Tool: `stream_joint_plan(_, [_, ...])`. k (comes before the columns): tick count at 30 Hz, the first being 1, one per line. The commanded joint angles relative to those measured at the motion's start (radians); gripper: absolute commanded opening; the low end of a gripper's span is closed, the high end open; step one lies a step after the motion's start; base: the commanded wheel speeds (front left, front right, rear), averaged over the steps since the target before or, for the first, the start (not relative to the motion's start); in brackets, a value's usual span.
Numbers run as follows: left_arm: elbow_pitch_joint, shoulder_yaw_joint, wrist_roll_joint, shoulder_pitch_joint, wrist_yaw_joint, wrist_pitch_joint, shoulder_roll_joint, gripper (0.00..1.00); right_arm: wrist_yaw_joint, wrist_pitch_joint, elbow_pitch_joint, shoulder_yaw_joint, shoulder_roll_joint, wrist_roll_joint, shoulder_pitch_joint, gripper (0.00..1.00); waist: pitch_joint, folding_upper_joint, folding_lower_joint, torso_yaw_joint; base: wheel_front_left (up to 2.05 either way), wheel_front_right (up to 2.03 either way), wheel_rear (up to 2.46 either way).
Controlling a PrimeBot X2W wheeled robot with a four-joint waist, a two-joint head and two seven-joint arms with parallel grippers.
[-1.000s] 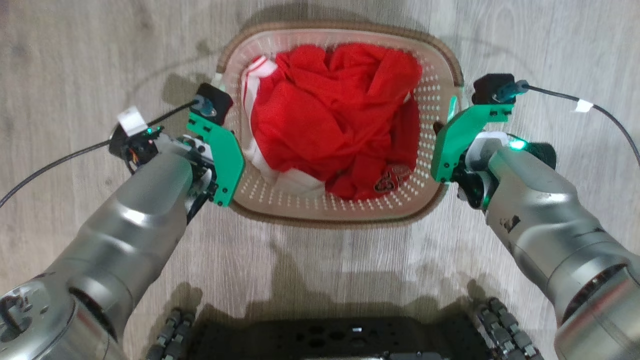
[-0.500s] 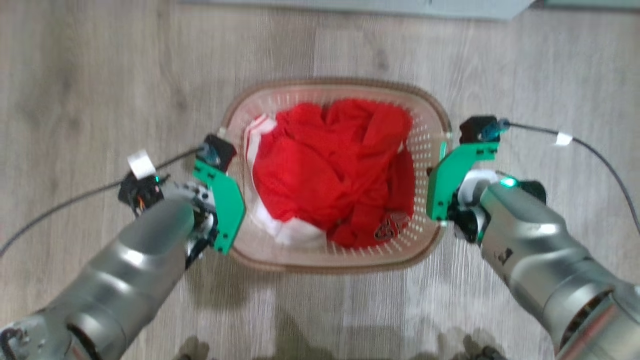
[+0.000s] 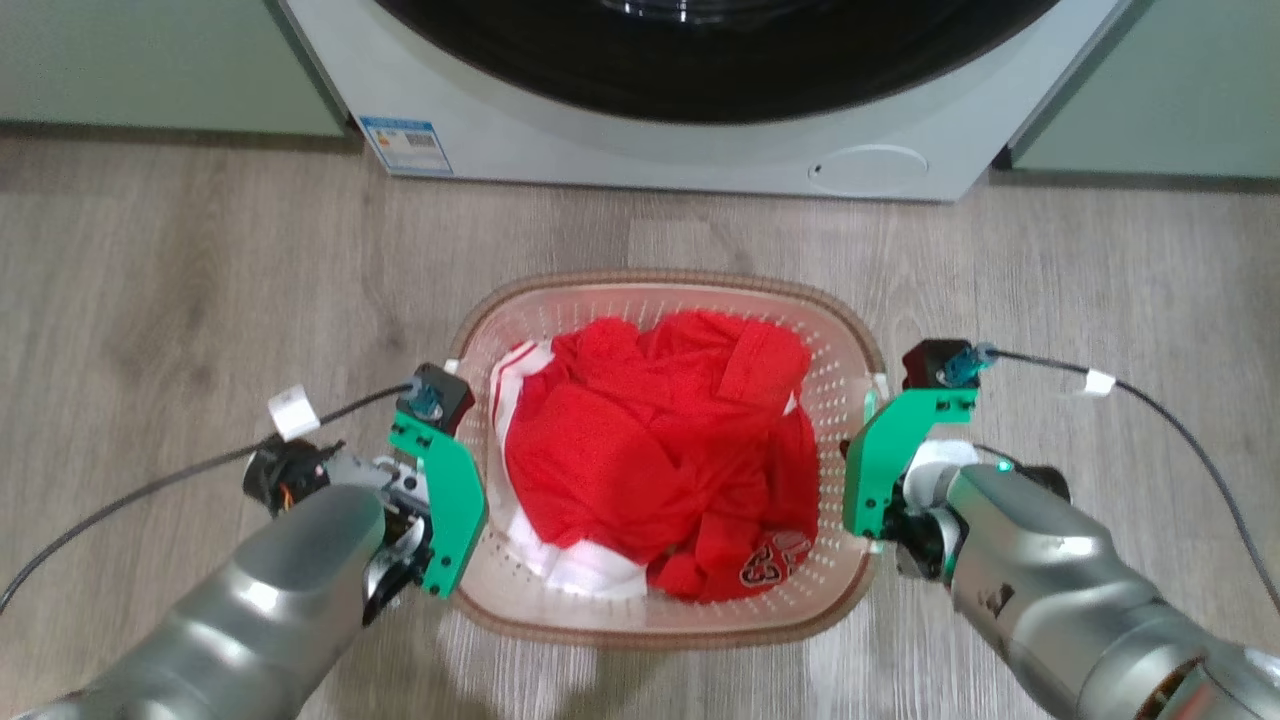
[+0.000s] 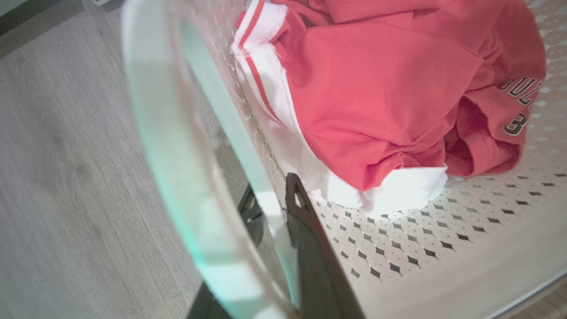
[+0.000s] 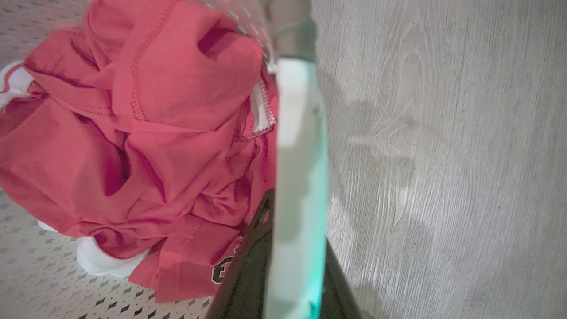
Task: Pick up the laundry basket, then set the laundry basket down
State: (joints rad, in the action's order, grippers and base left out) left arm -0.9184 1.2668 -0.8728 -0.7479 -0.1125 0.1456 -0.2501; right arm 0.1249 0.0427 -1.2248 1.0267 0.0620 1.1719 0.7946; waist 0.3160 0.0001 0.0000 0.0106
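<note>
Left end effector (image 4: 271,197) and right end effector (image 5: 296,219) both clamped.

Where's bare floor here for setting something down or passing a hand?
Free: the floor strip between the washing machine and the far rim of the laundry basket, and the open boards further out on either side. Crowded: both basket sides, where the left claw and right claw clamp it and cables trail.
</note>
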Motion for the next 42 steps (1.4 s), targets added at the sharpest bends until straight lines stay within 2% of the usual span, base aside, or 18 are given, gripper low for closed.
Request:
stream_joint_plan(1, [0.042, 0.012, 0.008, 0.016, -0.009, 0.01, -0.023, 0.0, 0.006, -0.015, 0.039, 0.002, -0.012, 0.013, 0.004, 0.0, -0.032, -0.0001, 0.0, 0.003, 0.0, 0.0, 0.0])
stream_joint_plan(15, [0.184, 0.013, -0.006, 0.163, 0.034, 0.108, -0.061, 0.0, 0.006, 0.02, 0.051, 0.029, -0.012, 0.054, -0.1, 0.0, -0.158, -0.0001, 0.0, -0.02, 0.0, 0.0, 0.0])
stream_joint_plan(21, [0.24, 0.013, -0.01, 0.179, 0.064, 0.132, -0.084, 0.0, 0.006, 0.015, 0.047, 0.036, -0.012, 0.064, -0.106, 0.0, -0.164, -0.0001, 0.0, -0.025, 0.0, 0.0, 0.0])
stream_joint_plan(42, [0.319, 0.011, -0.024, 0.192, 0.111, 0.157, -0.112, 0.0, 0.006, 0.002, 0.029, 0.063, -0.012, 0.086, -0.096, 0.0, -0.169, -0.0001, 0.0, -0.019, 0.0, 0.0, 0.0])
